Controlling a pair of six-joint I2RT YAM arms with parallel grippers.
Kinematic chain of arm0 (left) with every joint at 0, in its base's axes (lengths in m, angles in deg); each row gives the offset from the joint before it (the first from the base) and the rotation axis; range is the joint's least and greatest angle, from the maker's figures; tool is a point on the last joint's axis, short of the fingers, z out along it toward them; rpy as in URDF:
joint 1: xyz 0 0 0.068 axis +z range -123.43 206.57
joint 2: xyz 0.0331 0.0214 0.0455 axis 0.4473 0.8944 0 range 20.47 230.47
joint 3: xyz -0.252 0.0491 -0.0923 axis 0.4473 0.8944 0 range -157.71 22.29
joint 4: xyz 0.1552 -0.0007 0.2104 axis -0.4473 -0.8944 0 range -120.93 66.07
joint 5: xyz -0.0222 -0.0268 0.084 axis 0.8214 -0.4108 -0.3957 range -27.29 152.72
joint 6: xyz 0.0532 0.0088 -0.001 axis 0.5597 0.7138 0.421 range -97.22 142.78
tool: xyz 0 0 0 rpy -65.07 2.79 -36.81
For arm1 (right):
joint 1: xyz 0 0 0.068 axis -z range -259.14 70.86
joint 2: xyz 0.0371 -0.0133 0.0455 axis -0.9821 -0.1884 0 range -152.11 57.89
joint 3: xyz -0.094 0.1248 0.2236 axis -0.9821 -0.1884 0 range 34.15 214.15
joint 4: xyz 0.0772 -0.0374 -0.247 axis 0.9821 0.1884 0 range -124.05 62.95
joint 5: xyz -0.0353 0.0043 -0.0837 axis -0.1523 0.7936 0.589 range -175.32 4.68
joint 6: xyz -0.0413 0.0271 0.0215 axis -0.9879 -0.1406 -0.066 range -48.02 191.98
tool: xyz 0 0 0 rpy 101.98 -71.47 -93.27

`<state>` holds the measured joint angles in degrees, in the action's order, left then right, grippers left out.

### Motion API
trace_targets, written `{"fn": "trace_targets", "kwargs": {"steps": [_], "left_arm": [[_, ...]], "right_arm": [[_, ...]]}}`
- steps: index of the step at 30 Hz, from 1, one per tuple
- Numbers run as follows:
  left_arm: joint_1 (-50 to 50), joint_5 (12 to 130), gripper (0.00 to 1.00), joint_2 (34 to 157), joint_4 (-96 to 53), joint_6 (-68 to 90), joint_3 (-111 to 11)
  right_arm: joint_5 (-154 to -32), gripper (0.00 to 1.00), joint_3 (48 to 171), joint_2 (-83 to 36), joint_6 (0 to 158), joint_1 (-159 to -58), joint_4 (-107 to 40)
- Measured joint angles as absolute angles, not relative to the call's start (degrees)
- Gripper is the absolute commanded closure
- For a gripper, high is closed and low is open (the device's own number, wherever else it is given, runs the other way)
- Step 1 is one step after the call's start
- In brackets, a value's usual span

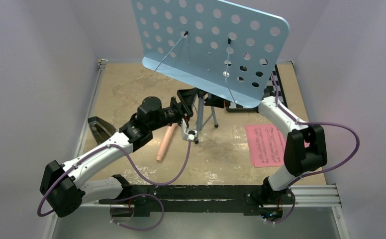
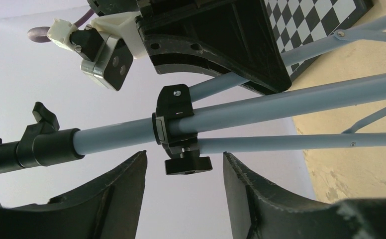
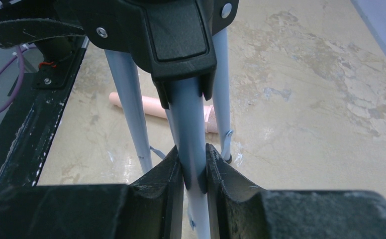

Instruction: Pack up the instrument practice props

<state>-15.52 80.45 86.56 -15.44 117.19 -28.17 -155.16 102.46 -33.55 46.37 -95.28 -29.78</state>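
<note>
Inside right gripper (image 3: 195, 169): music stand pole (image 3: 189, 130), clamped tight; left gripper (image 2: 183, 160) open, clamp knob (image 2: 188, 165) in gap, untouched.

Matt light-blue metal music stand (image 1: 176, 67); mottled, scuffed table (image 1: 131, 89).

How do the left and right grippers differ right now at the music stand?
The left gripper is open, fingers flanking the black clamp knob with gaps showing; the right gripper is shut on a light-blue tube. From above, the left gripper shows beside the tripod; the right gripper is partly hidden under the desk of the music stand. Both work at the tripod.
</note>
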Motion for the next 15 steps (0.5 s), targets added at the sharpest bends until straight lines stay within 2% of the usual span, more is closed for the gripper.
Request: {"fn": "trace_targets", "kwargs": {"steps": [3,5,15], "left_arm": [[-15.5,80.1,0.53,86.9,-16.1,117.6,-29.0],[-15.5,79.1,0.56,87.6,-17.1,118.1,-30.3],[-15.6,75.0,0.56,89.1,-23.1,118.4,-32.9]], "right_arm": [[-155.2,1.00,102.5,-33.5,46.2,-95.3,-29.6],[-155.2,1.00,102.5,-33.5,46.1,-95.3,-29.5],[-155.1,1.00,102.7,-33.5,45.8,-95.3,-29.0]]}}
